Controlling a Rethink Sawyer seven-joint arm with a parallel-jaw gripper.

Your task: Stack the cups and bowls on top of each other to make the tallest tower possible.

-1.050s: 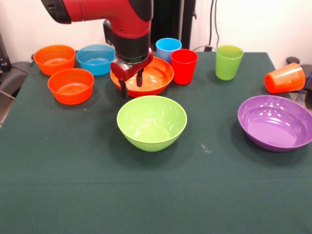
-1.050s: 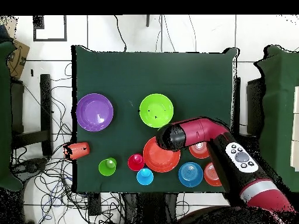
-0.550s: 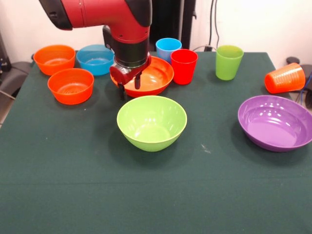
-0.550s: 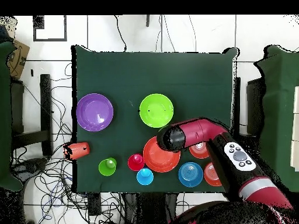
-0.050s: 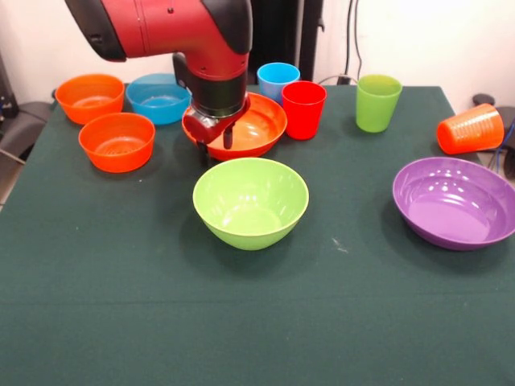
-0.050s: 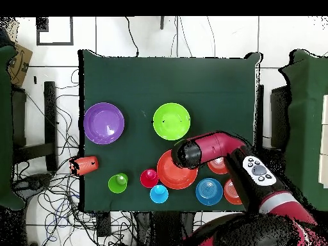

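Fingers of gripper (image 5: 214, 141) are spread astride near rim of large orange-red bowl (image 5: 256, 121), just behind lime green bowl (image 5: 250, 201), w/ nothing pinched yet. Rim should be seated fully betw. fingers before closing, then lifted level & centred over lime green bowl.

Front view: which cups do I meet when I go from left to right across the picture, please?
Light blue cup → red cup → lime green cup → orange cup, which lies on its side at the table's right edge.
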